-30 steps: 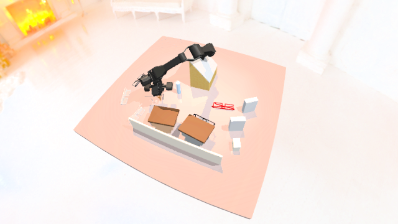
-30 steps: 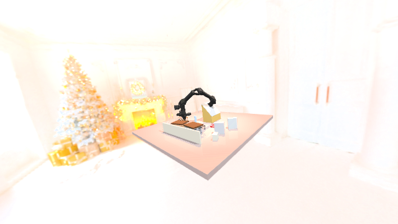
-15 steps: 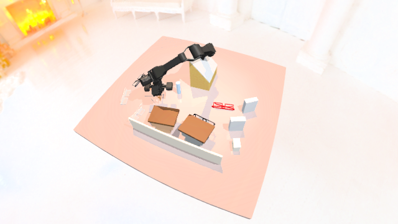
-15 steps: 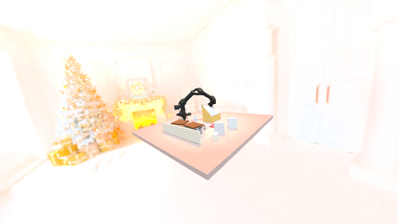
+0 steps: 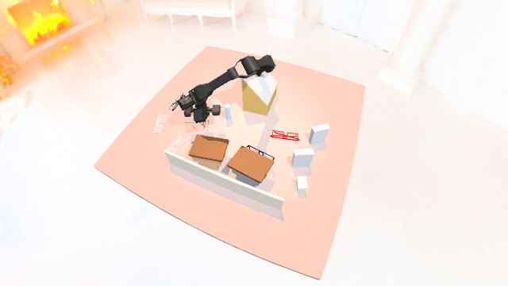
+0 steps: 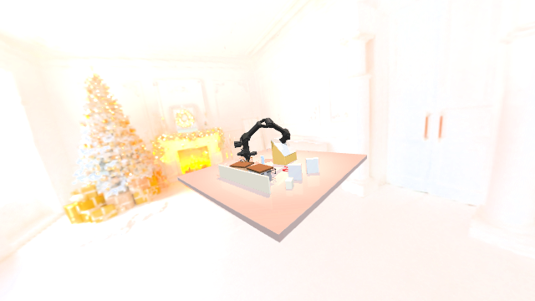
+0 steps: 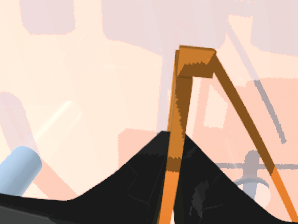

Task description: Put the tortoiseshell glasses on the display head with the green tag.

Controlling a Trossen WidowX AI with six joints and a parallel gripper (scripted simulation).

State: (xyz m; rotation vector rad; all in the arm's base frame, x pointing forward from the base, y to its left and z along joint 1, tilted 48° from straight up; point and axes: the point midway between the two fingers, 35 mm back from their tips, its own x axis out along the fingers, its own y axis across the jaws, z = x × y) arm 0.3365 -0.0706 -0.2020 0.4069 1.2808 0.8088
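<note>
My gripper is shut on the tortoiseshell glasses. In the wrist view the glasses show as orange-brown bars, one running down between the fingertips and one slanting to the lower right. They hang in the air on the far side of the left display head. Two display heads show brown slab-like tops: the left head and the right head. Black-framed glasses are at the right head's far side. No green tag can be made out, so I cannot tell which head bears it.
A pale low wall stands on the near side of both heads. A blue cylinder stands right of the gripper. Red glasses, pale blocks and a gold wedge are farther right. Clear frames lie left.
</note>
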